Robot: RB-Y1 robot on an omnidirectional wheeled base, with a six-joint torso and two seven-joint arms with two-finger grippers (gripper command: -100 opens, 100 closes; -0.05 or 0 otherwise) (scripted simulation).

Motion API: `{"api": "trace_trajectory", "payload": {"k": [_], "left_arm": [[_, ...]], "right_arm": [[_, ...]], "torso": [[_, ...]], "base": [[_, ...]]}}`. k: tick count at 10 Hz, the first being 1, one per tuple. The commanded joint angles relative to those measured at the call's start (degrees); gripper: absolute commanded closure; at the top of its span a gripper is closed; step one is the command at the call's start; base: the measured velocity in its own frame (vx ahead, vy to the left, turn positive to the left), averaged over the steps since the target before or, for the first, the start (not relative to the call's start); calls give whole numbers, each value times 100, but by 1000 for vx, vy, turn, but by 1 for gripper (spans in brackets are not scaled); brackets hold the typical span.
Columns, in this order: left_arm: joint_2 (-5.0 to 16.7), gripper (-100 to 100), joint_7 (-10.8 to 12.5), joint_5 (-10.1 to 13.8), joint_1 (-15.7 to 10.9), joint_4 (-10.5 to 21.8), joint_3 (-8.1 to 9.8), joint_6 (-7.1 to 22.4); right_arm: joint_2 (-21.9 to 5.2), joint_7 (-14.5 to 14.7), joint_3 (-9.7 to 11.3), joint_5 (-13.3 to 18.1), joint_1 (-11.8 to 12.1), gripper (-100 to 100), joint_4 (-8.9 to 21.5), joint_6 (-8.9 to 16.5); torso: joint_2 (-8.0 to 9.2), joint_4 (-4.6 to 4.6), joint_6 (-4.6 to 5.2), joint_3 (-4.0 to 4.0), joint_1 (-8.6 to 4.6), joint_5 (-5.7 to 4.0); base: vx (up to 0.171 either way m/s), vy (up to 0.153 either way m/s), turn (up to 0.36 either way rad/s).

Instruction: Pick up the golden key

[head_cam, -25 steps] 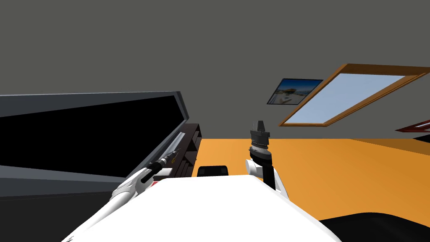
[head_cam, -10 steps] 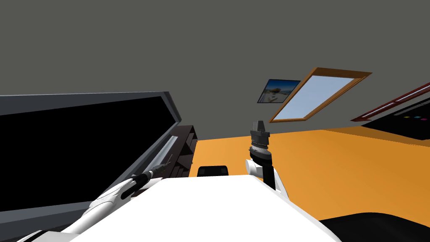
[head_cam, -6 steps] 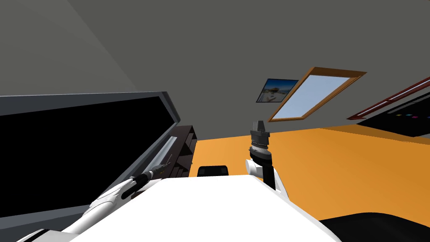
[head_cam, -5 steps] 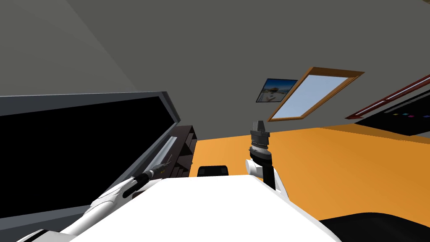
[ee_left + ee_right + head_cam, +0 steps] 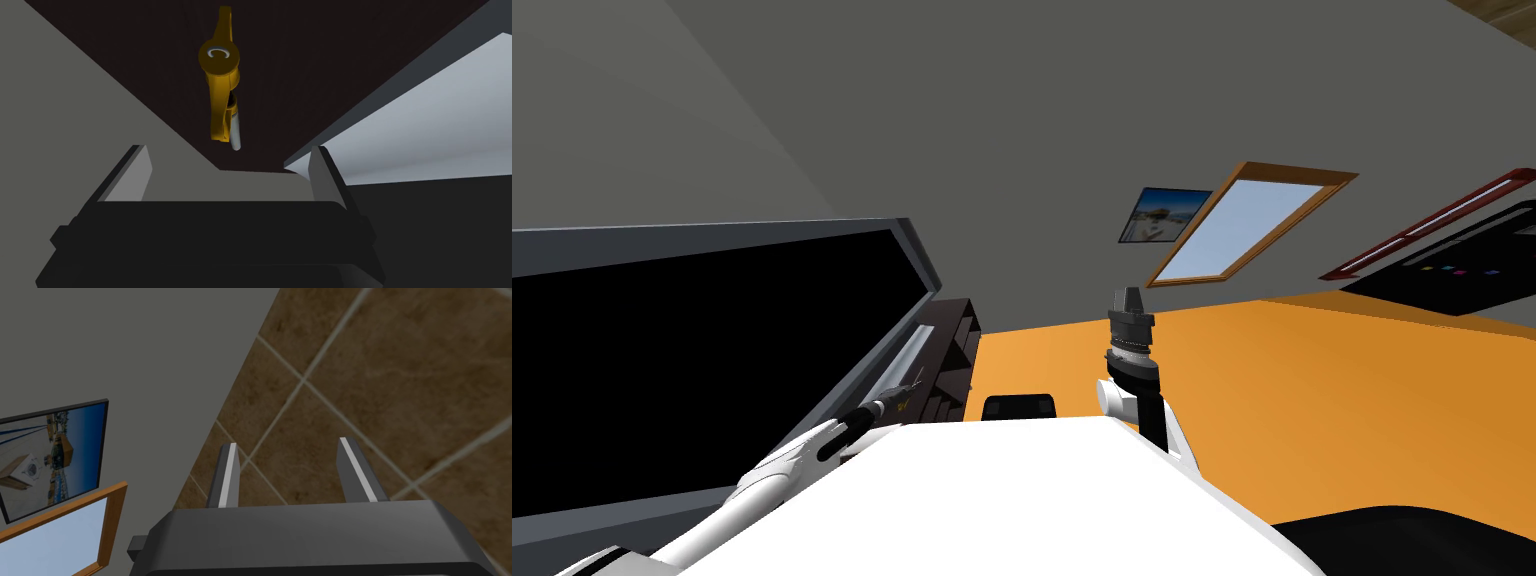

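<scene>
At the dark shelf unit (image 5: 959, 345) that stands beside a large grey-framed panel (image 5: 712, 242) with a black area inside it, we reach forward with our left arm, low and to our left. Looking along the left gripper (image 5: 227, 148), we see the golden key (image 5: 220, 75) lying on a dark brown surface (image 5: 325, 60), which we judge to be part of that shelf unit. The key is long and narrow with a round boss near its far end, and a small silvery-grey piece sits against the end nearest us. It lies lengthwise, roughly in line with the gripper and a little toward one finger. It is ahead of the fingertips, not between them, and nothing touches it. The left gripper's two fingers (image 5: 134, 172) are spread wide and hold nothing. The right gripper (image 5: 1129, 297) points upward over the orange floor (image 5: 1312, 380), well apart from the shelf, and its two blades stand apart around empty space. As for progress, we judge the approach nearly complete: the open hand is lined up with the key and near it. The grasp itself is not yet made. What remains is to bring the fingers forward around the key, press them onto its narrow sides, and lift it off the surface.
</scene>
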Motion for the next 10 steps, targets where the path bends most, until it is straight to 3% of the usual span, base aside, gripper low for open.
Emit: {"api": "trace_trajectory", "payload": {"k": [1,2,3,5,6,8,9,10], "left_arm": [[-12,-100,-220,286,-44,3,-74,107],[-12,-100,-220,404,-44,3,-74,107],[10,-100,-489,603,-14,-250,-264,400],[10,-100,-510,896,-14,-250,-264,404],[31,-100,-792,1089,16,-501,-455,669],[31,-100,-801,1389,16,-503,-455,701],[53,-100,-1083,1582,46,-756,-646,967],[53,-100,-1091,1750,46,-756,-646,998]], "right_arm": [[0,0,0,0,0,0,0,0],[0,0,0,0,0,0,0,0],[0,0,0,0,0,0,0,0],[0,0,0,0,0,0,0,0],[0,0,0,0,0,0,0,0],[0,0,0,0,0,0,0,0],[0,0,0,0,0,0,0,0],[0,0,0,0,0,0,0,0]], "torso": [[0,0,0,0,0,0],[1,0,-2,1,6,1],[-2,-1,-6,-1,9,2],[4,-1,-7,2,25,6],[2,-2,-13,0,28,6],[10,-1,-15,5,45,10],[6,-3,-19,2,45,11],[10,-3,-18,4,57,13]], "base": [[-30,44,-46],[-13,29,-6],[-26,39,-62],[-26,34,-29],[-35,34,-65],[-26,38,-25],[-28,41,-86],[-34,43,-36]]}}
